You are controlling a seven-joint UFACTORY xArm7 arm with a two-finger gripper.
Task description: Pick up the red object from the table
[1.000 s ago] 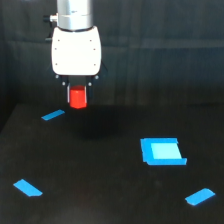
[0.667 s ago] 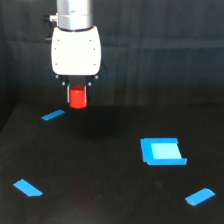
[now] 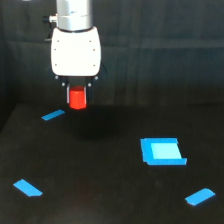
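The fingers [image 3: 76,96] are clamped on the red object [image 3: 77,98], held above the table [image 3: 100,190]

Robot lab/test cell, dark curtain backdrop, black matte table [image 3: 100,200] w/ blue tape strips [image 3: 28,188], light-blue square patch [image 3: 162,151]

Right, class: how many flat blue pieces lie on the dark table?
4. One narrow blue strip sits below-left of the gripper, one strip lies near the lower left, the larger light-blue square patch right of centre, one strip at lower right. None appears hidden.
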